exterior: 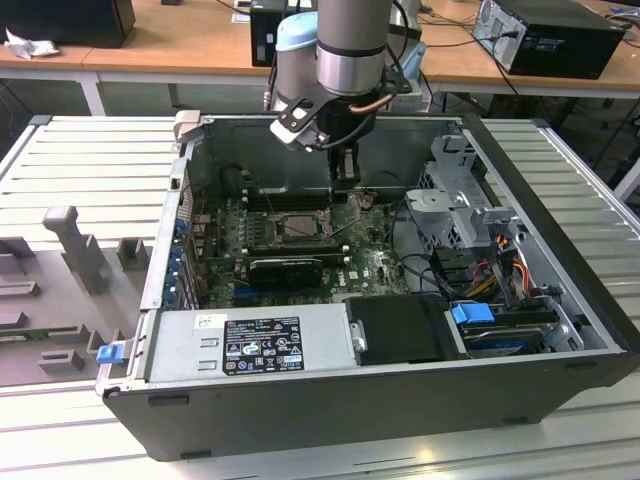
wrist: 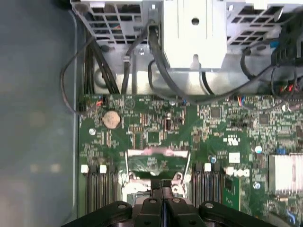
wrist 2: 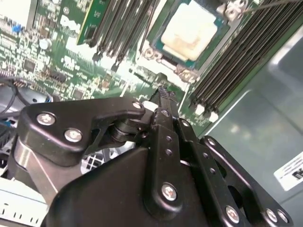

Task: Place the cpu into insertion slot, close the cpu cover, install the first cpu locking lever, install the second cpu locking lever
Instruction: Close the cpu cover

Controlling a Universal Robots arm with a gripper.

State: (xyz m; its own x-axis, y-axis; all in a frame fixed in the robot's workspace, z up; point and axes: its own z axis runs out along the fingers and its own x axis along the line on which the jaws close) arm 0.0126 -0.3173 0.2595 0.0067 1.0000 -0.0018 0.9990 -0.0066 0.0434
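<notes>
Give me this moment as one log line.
claw: shut, nothing visibly held | claw position: tip at insertion slot edge | cpu: seated in slot

In the exterior view the open dark computer case (exterior: 350, 420) lies on the pale slatted desk (exterior: 90, 160). Within it the green motherboard (exterior: 375, 265) fills the middle, the grey box-shaped power supply (exterior: 250, 345) sits at 6 o'clock and the silvery drive cage (exterior: 455, 195) at 3 o'clock. The square dark-rimmed insertion slot (exterior: 303, 225) lies at the board's 12 o'clock, the pale square cpu (wrist 2: 187, 30) in it, long black memory slots (wrist 2: 234, 56) on either side. The black gripper (exterior: 347, 168) hangs at the slot's 1 o'clock.
</notes>
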